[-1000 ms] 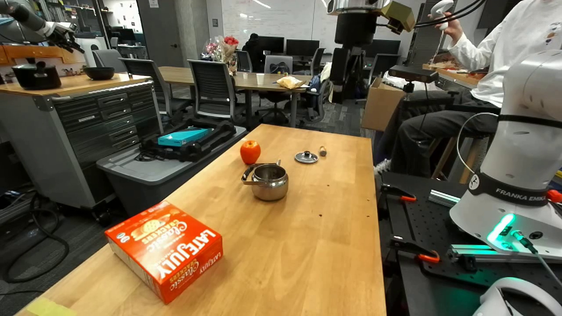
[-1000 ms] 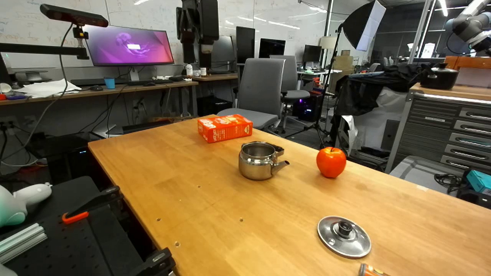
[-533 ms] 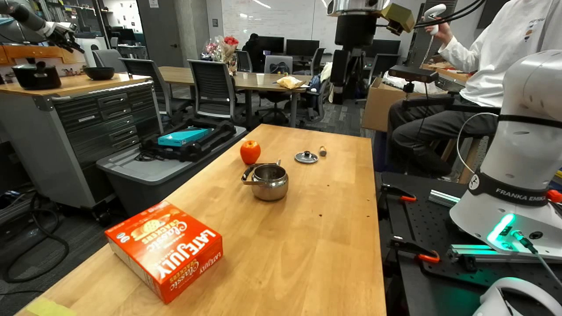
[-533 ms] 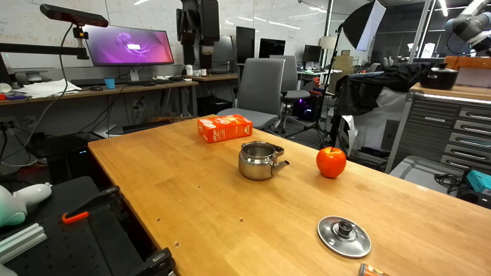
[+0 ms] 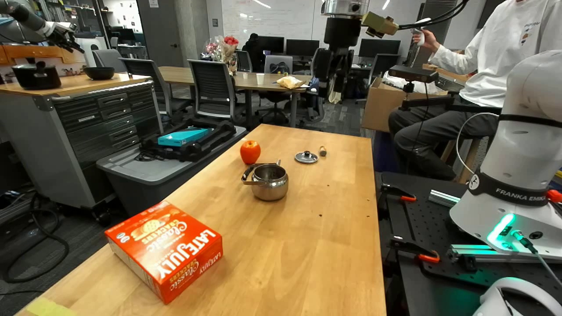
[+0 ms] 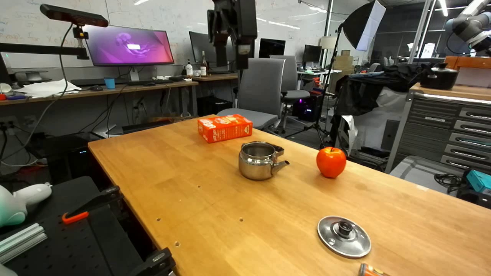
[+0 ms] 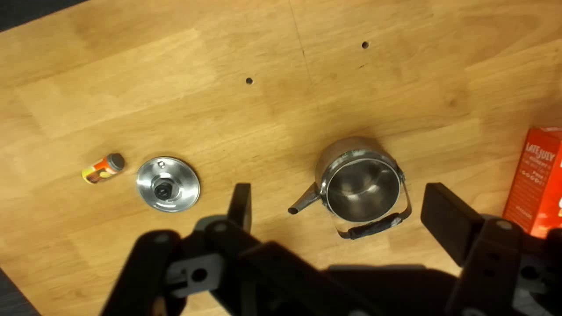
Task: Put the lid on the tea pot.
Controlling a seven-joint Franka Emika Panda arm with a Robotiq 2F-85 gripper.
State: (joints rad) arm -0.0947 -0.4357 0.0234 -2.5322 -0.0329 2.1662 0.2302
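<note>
1) Wrist view: gripper (image 7: 339,204) has jaws wide, nothing held; lid (image 7: 178,181) lies flat with knob (image 7: 163,190) up, left of the jaws and outside their gap, so next move probably goes left, then down onto the knob; lid is round, no long axis to match; tea pot (image 7: 358,180) shows framed in the gap, not touched, mouth uncovered, spout (image 7: 305,199) pointing left and near; small orange-labelled cylinder (image 7: 102,168) lies just left of lid, not touching, likeliest thing to brush on the way down

2) In an exterior view: gripper hangs high above the table (image 6: 276,207), tips spread; lid is near and right of the tea pot; apple (image 6: 331,162) stands right of the tea pot, on the far side of lid, so a straight carry probably passes beside it

3) In an exterior view: lid sits far and right of the tea pot, cylinder just right of it; cracker box (image 5: 164,248) is near left, well apart; jaws dark on dark here, can't tell their spread
</note>
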